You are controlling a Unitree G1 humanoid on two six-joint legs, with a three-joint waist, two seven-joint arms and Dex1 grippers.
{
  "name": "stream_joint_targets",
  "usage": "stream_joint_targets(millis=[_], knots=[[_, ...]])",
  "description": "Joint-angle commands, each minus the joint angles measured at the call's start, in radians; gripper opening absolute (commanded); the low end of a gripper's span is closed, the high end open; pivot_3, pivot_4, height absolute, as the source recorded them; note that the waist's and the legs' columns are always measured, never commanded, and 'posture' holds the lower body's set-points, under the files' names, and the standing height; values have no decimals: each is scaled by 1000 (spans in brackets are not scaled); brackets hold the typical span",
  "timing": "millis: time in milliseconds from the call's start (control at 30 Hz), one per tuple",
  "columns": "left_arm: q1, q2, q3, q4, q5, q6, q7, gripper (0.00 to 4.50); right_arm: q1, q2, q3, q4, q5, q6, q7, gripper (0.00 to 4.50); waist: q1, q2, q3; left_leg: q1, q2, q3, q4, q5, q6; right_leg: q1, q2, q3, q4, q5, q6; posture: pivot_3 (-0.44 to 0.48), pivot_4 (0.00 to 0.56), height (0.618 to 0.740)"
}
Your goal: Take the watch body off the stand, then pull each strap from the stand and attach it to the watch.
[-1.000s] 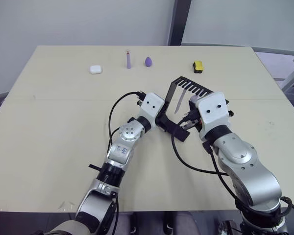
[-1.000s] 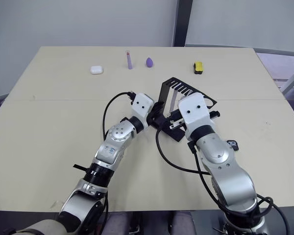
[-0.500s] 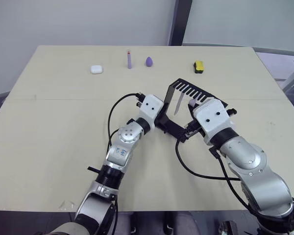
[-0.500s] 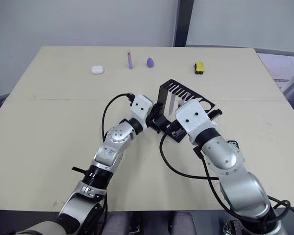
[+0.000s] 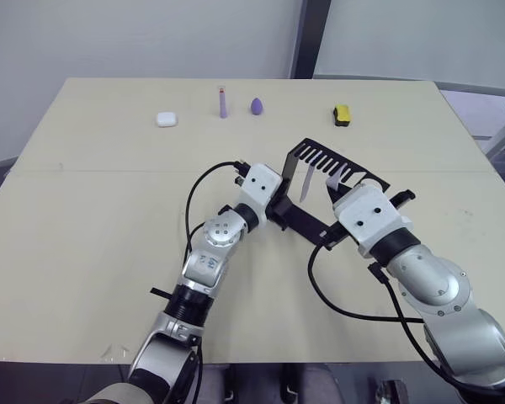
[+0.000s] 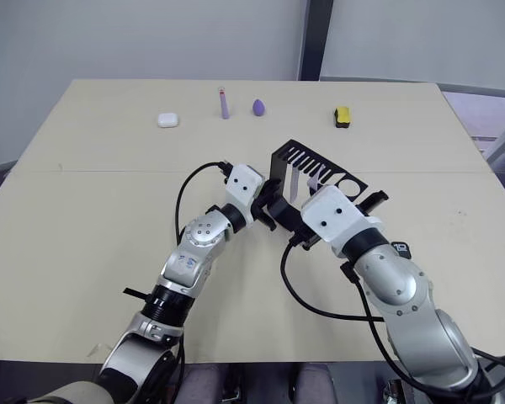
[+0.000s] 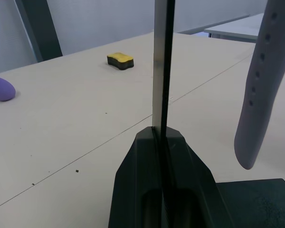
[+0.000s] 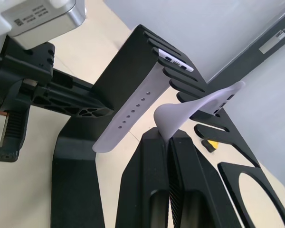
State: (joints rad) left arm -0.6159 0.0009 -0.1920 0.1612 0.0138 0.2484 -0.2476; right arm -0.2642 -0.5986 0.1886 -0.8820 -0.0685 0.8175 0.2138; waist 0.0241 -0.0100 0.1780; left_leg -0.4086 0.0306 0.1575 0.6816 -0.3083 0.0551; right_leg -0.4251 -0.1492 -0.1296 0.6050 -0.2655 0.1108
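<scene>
Lavender straps on black stand

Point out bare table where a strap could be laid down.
Free: the near-left table beside the left arm, and the band between the earbud case and the stand. Crowded: around the stand, where both grippers work.

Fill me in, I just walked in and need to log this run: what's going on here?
The left gripper is shut on the upright of the thin black sheet-metal stand, steadying it on the beige table. The right gripper is shut on one pale lavender silicone strap, bending it away from the comb-slotted top arm. The second lavender strap hangs from its slot. The copper-rimmed watch body lies on the table beside the right arm.
</scene>
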Motion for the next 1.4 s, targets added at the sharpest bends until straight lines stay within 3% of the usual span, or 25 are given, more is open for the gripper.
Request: stream_joint_targets(millis=[33,300,500,600,733,967,1067,1300,1400], knots=[[4,-5,-3,-10,9,7,6,0,-15,2,-46,-44,-36,-6,-4,43,0,0,0,0,0,0,0,0,0,0,0,0,0,0,0,0,150,740],[-16,-10,1,15,7,1,11,0,59,-98,-51,-77,-100,-127,59,43,0,0,0,0,0,0,0,0,0,0,0,-1,-1,0,0,0,150,740],[-24,-10,1,27,7,0,8,0,96,-101,-97,-83,-99,-186,101,43,0,0,0,0,0,0,0,0,0,0,0,-1,-1,0,0,0,150,740],[-27,-8,2,28,7,3,6,0,108,-61,-120,-82,-69,-175,110,43,0,0,0,0,0,0,0,0,0,0,0,-1,-1,0,0,0,150,740],[-30,-5,3,21,7,11,4,0,154,78,-182,-91,67,-117,127,43,0,0,0,0,0,-1,0,0,0,0,0,-1,0,0,0,0,150,740],[-35,25,21,-4,-10,54,-21,0,198,140,-254,-70,173,-104,144,43,-1,0,0,0,0,-1,0,-1,0,1,0,-1,0,0,0,0,150,740],[-32,60,34,-40,-39,57,-75,984,191,166,-294,-52,217,-92,143,0,-4,0,0,0,1,-1,0,-1,0,0,1,-1,0,0,0,0,150,740],[15,229,102,-191,-175,107,-285,4460,183,116,-358,-31,338,-108,232,0,-7,0,0,0,1,-1,-1,0,-1,0,1,-1,1,0,0,0,150,740],[57,322,137,-269,-306,194,-442,4460,164,103,-391,-17,428,-91,273,0,-11,0,0,0,1,-1,-1,-1,-1,0,1,-1,1,0,0,0,150,740]])
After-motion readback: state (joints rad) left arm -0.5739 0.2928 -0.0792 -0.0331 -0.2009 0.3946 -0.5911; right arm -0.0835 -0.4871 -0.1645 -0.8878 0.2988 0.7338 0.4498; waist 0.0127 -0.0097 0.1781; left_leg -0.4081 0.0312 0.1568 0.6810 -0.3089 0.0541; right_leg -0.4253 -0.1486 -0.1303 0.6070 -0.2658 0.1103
